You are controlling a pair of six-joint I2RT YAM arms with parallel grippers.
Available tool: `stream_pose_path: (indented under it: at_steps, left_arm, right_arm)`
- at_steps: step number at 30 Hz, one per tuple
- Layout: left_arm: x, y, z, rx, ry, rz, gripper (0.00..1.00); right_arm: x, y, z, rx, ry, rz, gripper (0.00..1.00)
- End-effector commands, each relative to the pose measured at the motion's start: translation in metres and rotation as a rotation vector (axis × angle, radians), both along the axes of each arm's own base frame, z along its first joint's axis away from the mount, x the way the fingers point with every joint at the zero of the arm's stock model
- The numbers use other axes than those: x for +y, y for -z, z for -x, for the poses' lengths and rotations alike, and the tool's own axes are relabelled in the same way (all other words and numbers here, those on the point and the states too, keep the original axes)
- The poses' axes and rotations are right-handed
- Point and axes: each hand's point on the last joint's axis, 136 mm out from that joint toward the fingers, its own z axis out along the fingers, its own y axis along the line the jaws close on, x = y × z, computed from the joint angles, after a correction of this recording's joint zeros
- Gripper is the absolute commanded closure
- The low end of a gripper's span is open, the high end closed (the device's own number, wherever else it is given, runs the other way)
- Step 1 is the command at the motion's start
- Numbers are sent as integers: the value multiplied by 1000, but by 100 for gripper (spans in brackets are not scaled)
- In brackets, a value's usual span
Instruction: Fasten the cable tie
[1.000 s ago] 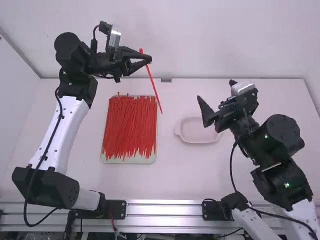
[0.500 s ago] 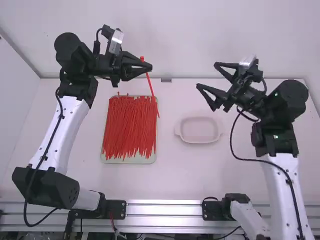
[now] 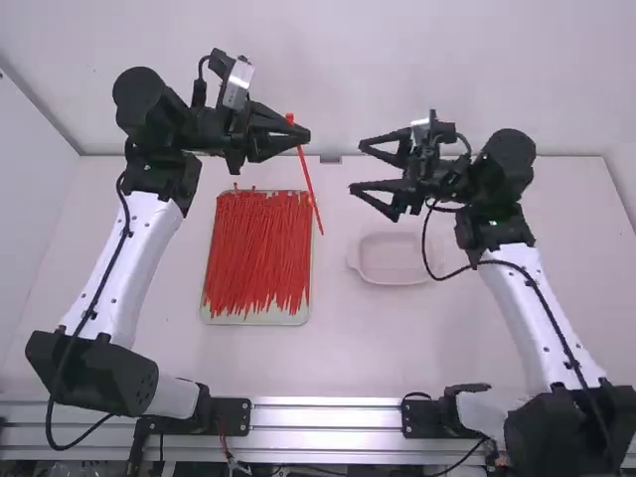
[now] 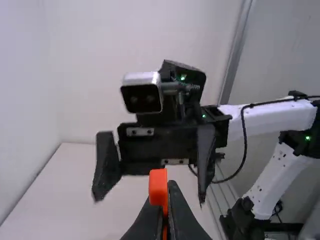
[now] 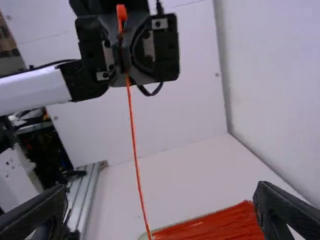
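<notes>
Left fingers point(image 4: 179, 223): closed, pinching the cable tie point(image 3: 308, 179) just below its square head. The head sticks up past the fingertips. The strap hangs from the grip, slanting a little, with its tail out over the far right corner of the tray point(image 3: 254, 318). I can't tell whether the tail touches anything there.

Right fingers point(image 5: 282, 210): spread wide apart, nothing between them. They are held up off the surface point(image 3: 397, 333) and turned toward the left fingers, level with the hanging strap and near it, but apart from it. From the left wrist they show face-on, one finger on either side of the tie's head and farther off. From the right wrist the strap runs down the middle of the gap between them.

Left arm: rises from its base, elbow high, forearm levelled out over the far end of the tray. Right arm: leans in toward the middle, wrist above the far rim of the white dish point(image 3: 397, 281).

Below: the tray lies flat on the surface, left of centre. It carries a thick layer of loose red ties point(image 3: 258, 253), lying roughly parallel and pointing away from the bases. The white dish is shallow with small handles, and it sits just right of the tray without touching it.
</notes>
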Motion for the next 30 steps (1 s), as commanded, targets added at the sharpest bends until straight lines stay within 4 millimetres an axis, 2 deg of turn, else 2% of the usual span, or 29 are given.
stream_pose_path:
  at_steps: [1, 2, 5, 7, 8, 12, 14, 18, 20, 26, 28, 29, 30]
  left_arm:
    - [-8, -1, 8, -2, 30, 0, 98]
    - [-10, -2, 7, 2, 22, 5, 98]
    - [-15, -5, 4, 29, 3, 19, 98]
    - [-18, -6, 4, 25, 0, 26, 98]
    - [-18, -7, 3, 23, -6, 29, 98]
    - [-18, -10, -4, 40, -49, 47, 98]
    - [-21, -11, -3, 36, -46, 52, 98]
    - [-25, -14, 1, 36, -33, 58, 98]
    - [-26, -15, -2, 42, -46, 64, 98]
    - [-27, -15, -2, 41, -47, 66, 98]
    - [-27, -15, -1, 40, -46, 66, 98]
    - [-27, -15, -1, 40, -46, 67, 98]
    - [-27, -15, -2, 40, -47, 67, 98]
  right_arm:
    - [10, -3, 6, -22, -47, 2, 1]
    - [14, 0, 7, -24, -59, 4, 0]
    - [21, 3, 9, -13, -81, 6, 5]
    - [25, 4, 12, -10, -97, 7, 16]
    - [27, 5, 12, -8, -101, 7, 27]
    - [31, 5, 17, -5, -124, 9, 46]
    - [34, 5, 19, -5, -135, 9, 51]
    - [34, 6, 22, -10, -148, 11, 53]
    - [34, 6, 22, -8, -149, 11, 61]
    - [34, 6, 23, -7, -156, 12, 69]
    - [34, 6, 23, -2, -156, 11, 87]
    - [34, 6, 23, -2, -155, 11, 91]
    - [34, 6, 23, -1, -155, 11, 100]
